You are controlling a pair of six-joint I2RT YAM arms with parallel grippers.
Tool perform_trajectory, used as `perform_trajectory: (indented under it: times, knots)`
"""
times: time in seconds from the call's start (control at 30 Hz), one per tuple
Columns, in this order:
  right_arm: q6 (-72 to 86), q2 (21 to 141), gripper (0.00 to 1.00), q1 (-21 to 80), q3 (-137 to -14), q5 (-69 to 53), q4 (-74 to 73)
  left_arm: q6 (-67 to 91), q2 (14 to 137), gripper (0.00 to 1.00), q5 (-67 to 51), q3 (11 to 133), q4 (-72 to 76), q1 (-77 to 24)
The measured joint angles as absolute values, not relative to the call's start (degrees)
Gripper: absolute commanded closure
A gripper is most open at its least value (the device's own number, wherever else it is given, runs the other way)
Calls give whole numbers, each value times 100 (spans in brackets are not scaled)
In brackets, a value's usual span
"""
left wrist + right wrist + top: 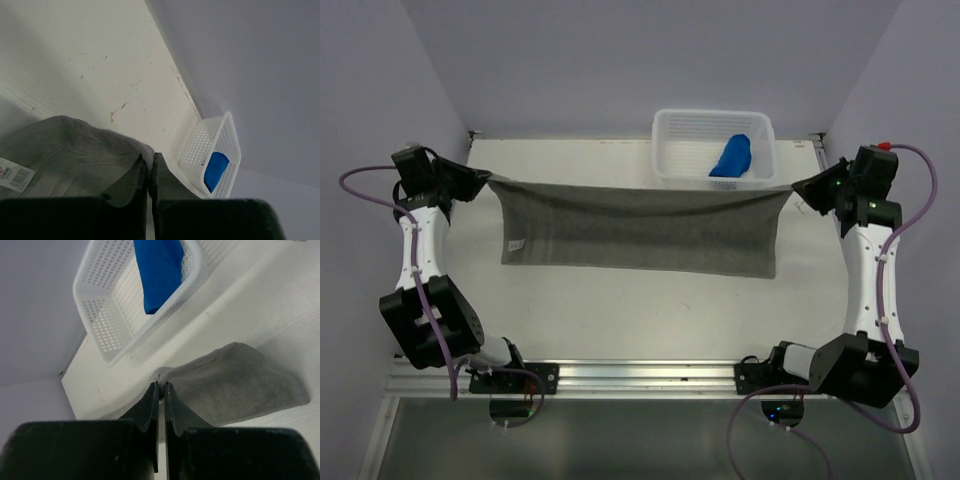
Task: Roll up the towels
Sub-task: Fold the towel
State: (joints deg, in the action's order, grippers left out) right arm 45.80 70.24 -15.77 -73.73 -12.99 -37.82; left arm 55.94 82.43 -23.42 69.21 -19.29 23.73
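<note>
Grey towel [640, 232], spread across the table [620, 310] centre, is clamped at its far corners by the left gripper [483, 181] at 9 o'clock and the right gripper [795, 189] at 3 o'clock; recommend lowering both evenly so it lies flat, short of the basket [665, 150] at 1 o'clock.

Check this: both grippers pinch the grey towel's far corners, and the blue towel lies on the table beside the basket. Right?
No. The blue towel lies inside the white basket, not beside it; the top external view shows this. The left gripper and right gripper do each pinch a far corner of the grey towel.
</note>
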Motion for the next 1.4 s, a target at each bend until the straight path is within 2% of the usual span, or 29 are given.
perform_trajectory:
  times: [0.47,1.27,1.3,1.4]
  knots:
    - [4412,7142,100,-1577,-6445,-1308,-3323,5417,8733,100,-2545,6193,-1291,2373]
    - [3966,6761,100,-1577,-4372,-1149,-3199,4303,8661,100,-2163,4692,-1378,2423]
    - [3957,6759,100,-1577,-4344,-1149,-3183,4270,8661,99,-2163,4654,-1380,2425]
    - [3935,6746,100,-1577,-4230,-1151,-3116,4202,8661,85,-2165,4593,-1380,2432]
